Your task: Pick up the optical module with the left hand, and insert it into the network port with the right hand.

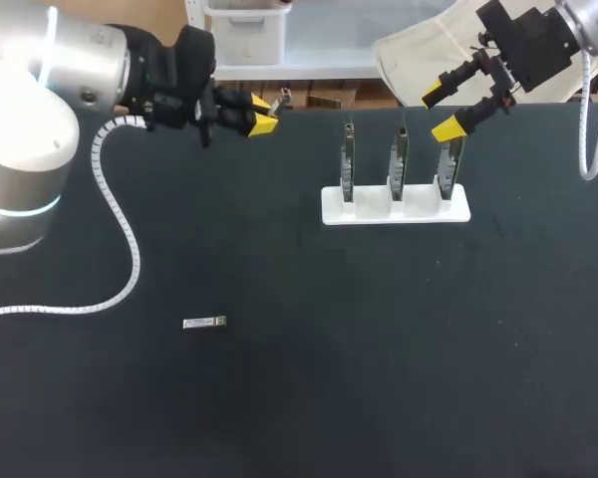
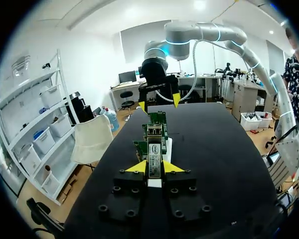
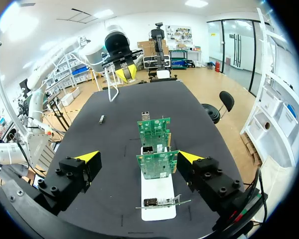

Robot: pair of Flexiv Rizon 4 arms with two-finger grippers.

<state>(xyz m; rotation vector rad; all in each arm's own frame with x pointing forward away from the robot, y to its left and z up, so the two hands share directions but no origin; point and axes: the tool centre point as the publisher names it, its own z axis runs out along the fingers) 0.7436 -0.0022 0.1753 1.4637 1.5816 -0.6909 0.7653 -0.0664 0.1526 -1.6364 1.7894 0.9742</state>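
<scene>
While the left gripper [image 1: 262, 112] clamps a module [image 2: 155, 158] near the table's [image 1: 379, 349] far edge, the right gripper [image 1: 442, 112] hangs spread over the end board [image 1: 448, 164] in the stand [image 1: 396, 211]; a second module [image 1: 204, 322] lies on the table.

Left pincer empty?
No, the left pincer is shut on a module, held between its yellow tips.

The matte black tabletop [image 1: 379, 378] is carrying a white rectangular stand [image 1: 396, 207] at 1 o'clock, holding three upright green circuit boards [image 3: 157, 164], while a small silvery metal module [image 1: 203, 322] is lying flat at 8 o'clock.
</scene>
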